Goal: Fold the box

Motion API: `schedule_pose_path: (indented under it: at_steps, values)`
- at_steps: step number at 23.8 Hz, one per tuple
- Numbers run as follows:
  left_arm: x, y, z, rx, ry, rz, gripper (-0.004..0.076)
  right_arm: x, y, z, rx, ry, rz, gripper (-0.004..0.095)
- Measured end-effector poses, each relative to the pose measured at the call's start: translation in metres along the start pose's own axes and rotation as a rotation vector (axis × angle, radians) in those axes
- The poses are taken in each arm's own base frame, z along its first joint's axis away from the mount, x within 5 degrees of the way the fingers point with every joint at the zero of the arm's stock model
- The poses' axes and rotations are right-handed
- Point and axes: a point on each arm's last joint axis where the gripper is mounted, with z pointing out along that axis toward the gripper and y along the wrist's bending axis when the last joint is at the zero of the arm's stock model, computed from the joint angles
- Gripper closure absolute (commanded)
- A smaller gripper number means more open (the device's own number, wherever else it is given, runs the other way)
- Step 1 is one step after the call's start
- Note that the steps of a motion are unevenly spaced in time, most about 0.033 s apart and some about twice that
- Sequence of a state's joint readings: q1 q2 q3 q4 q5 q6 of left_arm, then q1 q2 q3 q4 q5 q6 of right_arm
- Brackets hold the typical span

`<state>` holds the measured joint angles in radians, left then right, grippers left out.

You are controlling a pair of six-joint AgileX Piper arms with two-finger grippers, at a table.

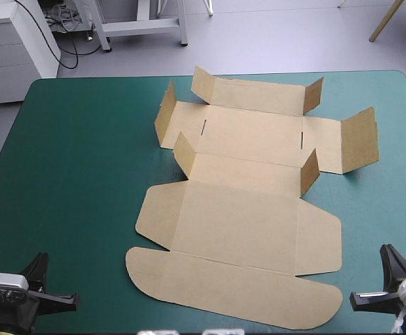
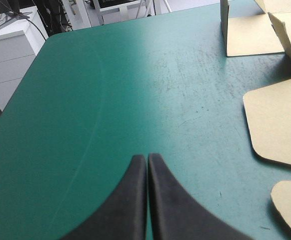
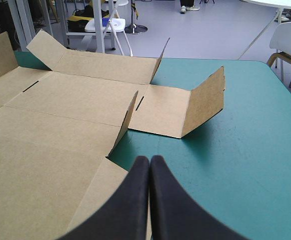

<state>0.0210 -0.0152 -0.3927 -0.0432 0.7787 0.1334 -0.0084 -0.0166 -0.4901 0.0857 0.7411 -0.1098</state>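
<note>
The folding is not yet begun: the box [image 1: 245,230] lies open and almost flat in the middle of the bench [image 1: 77,181] (only some flaps at its far part stand up). Next, I think, a hand must reach a side wall and raise it. The left hand [image 2: 147,159] and the right hand [image 3: 149,160] hover well above the bench at the near corners, both closed and empty.

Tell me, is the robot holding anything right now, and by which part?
Nothing is held. The left fingers and the right fingers are both shut and empty, apart from the box, which lies untouched on the table.
</note>
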Motion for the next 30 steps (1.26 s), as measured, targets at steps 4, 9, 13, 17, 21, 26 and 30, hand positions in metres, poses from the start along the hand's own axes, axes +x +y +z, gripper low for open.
schedule_pose_path:
  at_steps: [4,9,13,17,21,26,30]
  values:
    - [0.0000,0.0000,0.0000,0.000,0.000,0.000,0.0734,0.0000,0.0000,0.0000,0.000,0.000,0.000,0.0926]
    - [0.0000,-0.0001,0.0000,0.001,0.000,-0.001,0.0734,0.0000,0.0001,0.0000,-0.001,0.000,0.001,0.0926]
    - [0.0000,-0.0001,0.0000,0.001,0.000,-0.001,0.0734,0.0000,0.0001,0.0000,-0.001,0.000,0.001,0.0925]
    - [0.0000,-0.0001,0.0000,0.001,0.000,-0.001,0.0734,0.0000,0.0001,0.0000,-0.001,0.000,0.001,0.0926]
    - [0.0000,-0.0001,0.0000,0.001,0.000,-0.001,0.0734,0.0000,0.0001,0.0000,-0.001,0.000,0.001,0.0925]
    - [0.0000,-0.0002,0.0000,0.002,0.000,-0.002,0.0734,0.0000,0.0001,0.0000,-0.001,0.000,0.001,0.0908]
    - [0.0000,-0.0002,0.0000,0.002,0.000,-0.002,0.0734,0.0000,0.0001,0.0000,-0.001,0.000,0.001,0.0698]
